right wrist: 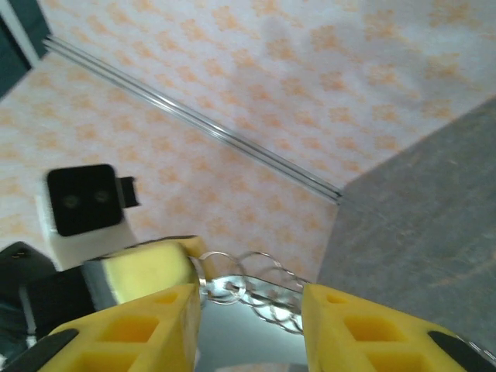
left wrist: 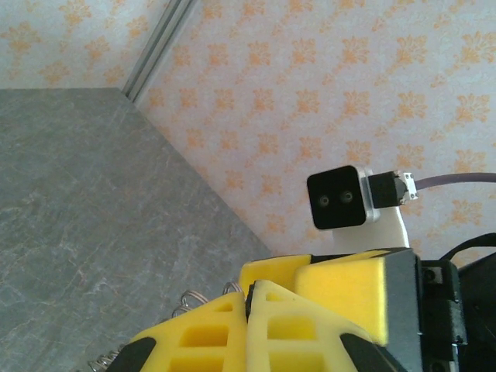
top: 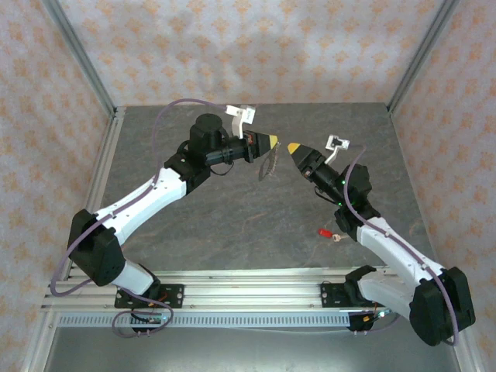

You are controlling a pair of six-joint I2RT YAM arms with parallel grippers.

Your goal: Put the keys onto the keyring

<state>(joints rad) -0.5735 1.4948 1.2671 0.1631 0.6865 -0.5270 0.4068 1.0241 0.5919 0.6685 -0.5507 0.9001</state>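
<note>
Left gripper (top: 277, 142), yellow-tipped, has its fingers pressed together on a thin silvery beaded-chain keyring (top: 267, 164), which dangles above the grey stone-look desk (top: 232, 232) nr its centre. Right gripper (top: 292, 147) faces it tip to tip, fingers part open, still short of the chain. Tiny red-headed key (top: 324, 232) w/ short metal blade lies toward the desk's near right corner, just beside the right arm (top: 387, 240).

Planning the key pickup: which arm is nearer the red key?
Right. The key lies on the table beside the elbow of the right arm; the left arm reaches away across the table, the left pincer shut on the keyring.
</note>
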